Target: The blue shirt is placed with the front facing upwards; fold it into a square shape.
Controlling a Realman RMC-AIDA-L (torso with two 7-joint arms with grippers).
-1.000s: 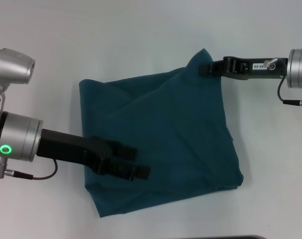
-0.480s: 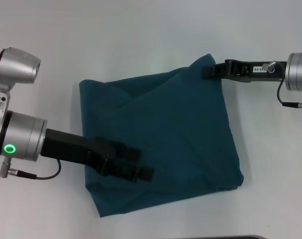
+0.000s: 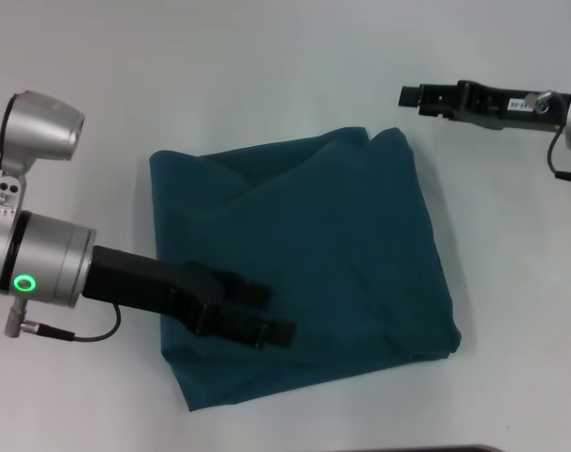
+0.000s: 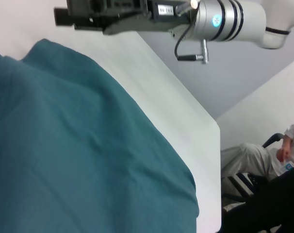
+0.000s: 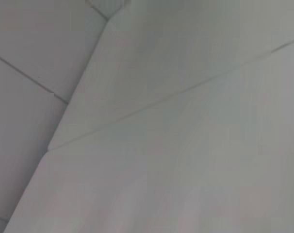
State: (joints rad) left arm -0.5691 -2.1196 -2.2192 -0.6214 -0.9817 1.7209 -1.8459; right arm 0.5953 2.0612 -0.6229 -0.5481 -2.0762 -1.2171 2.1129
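blue shirt [image 3: 304, 264] folded, print hidden

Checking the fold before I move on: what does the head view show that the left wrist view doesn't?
Head view only: the whole folded blue shirt, roughly square, and the left pincer open over its near left part. Left wrist view only: the table's far edge and a seated person. Both: the right pincer off the cloth, above the white table.
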